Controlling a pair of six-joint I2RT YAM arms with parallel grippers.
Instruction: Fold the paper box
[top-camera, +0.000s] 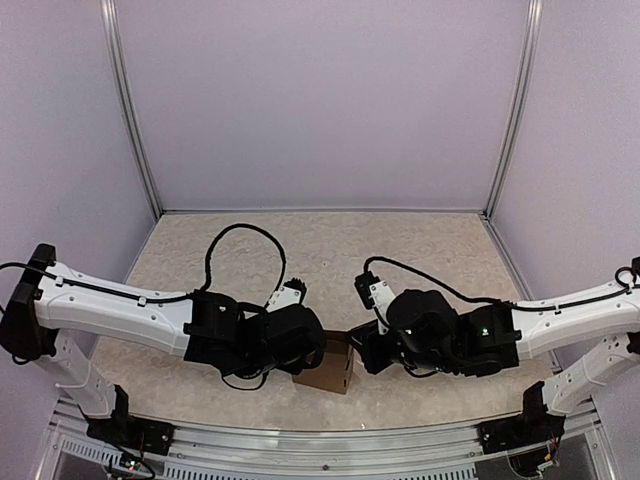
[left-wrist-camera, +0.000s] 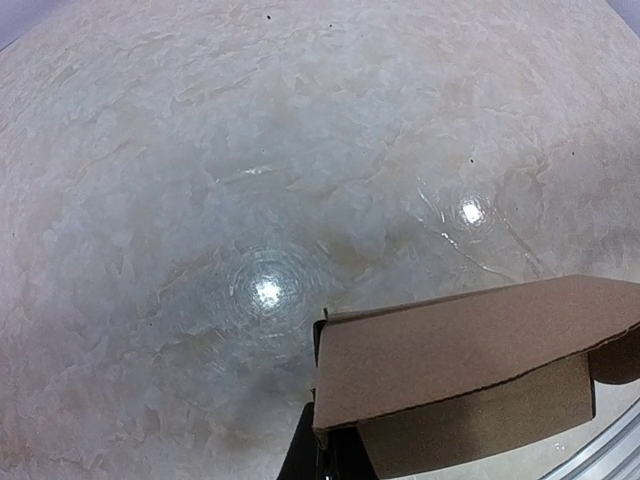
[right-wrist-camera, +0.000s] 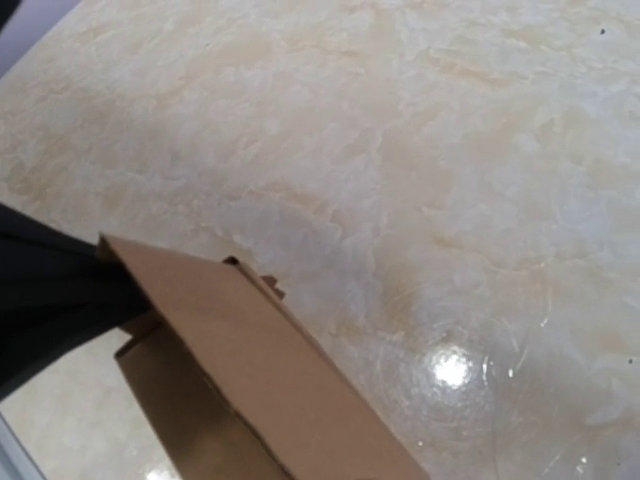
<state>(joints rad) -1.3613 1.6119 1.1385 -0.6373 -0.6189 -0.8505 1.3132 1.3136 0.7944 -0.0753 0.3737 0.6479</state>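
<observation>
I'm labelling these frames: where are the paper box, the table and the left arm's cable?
paper box (top-camera: 335, 370): top view, its brown front wall.
table (top-camera: 330, 240): top view, bare marbled surface.
left arm's cable (top-camera: 245, 227): top view, top of its loop.

On my overhead feed the two arms look alike. The left arm (top-camera: 110, 310) and right arm (top-camera: 575, 312) each have a long white shell dotted with small dark screws. Both have chunky black housings at the shoulder and wrist joints. A thin black cable (top-camera: 245, 245) loops off the left arm's wrist, and a second cable (top-camera: 440, 287) trails along the right arm's white link. I can make out a small green dot (top-camera: 487, 333) on the right arm's black housing. The left base (top-camera: 130, 432) and right base (top-camera: 515, 432) are black, as are the left gripper (top-camera: 312, 358) and right gripper (top-camera: 365, 352).
</observation>
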